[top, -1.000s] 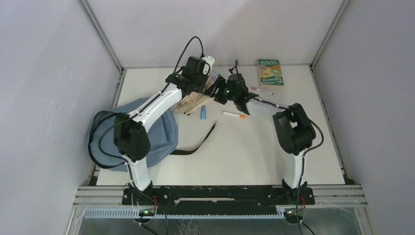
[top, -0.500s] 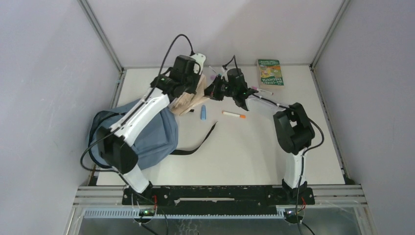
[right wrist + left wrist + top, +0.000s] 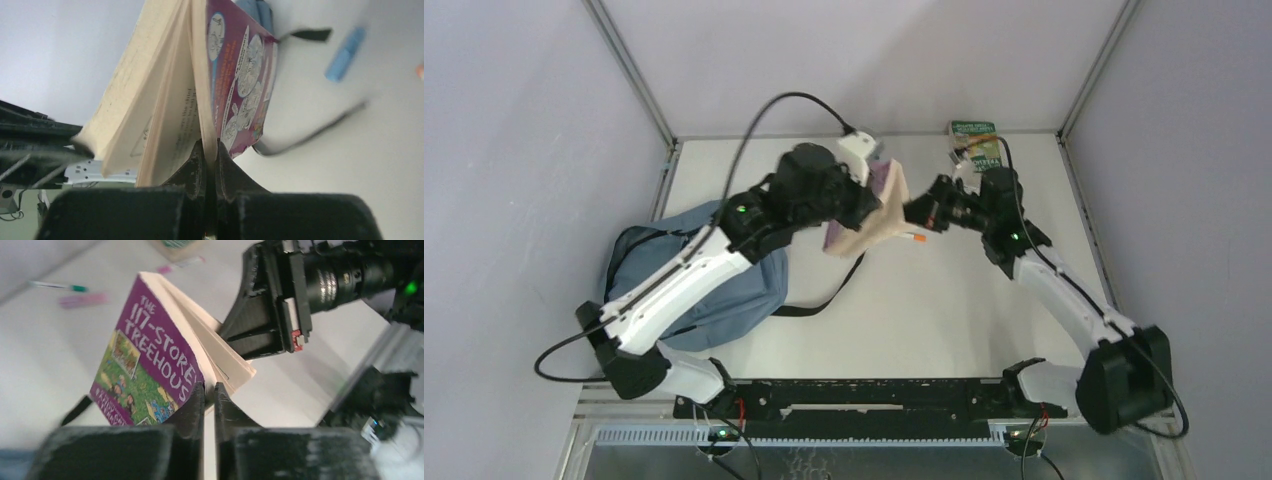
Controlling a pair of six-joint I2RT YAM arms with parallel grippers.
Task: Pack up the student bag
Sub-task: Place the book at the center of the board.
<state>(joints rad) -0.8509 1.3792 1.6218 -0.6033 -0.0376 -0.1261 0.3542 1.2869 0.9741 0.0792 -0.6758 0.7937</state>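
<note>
Purple paperback [image 3: 145,370] — cream pages [image 3: 150,100] fanned — clenched in left pincer [image 3: 209,390] and right pincer [image 3: 210,147].

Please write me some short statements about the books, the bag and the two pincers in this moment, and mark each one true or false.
1. The left pincer and the right pincer are both shut on the purple book. True.
2. The purple book lies closed and flat on the table. False: the pincers hold it up, with its pages fanned open.
3. The green book is inside the student bag. False: it lies on the table at the far right.
4. The student bag sits at the left side of the table. True.
</note>
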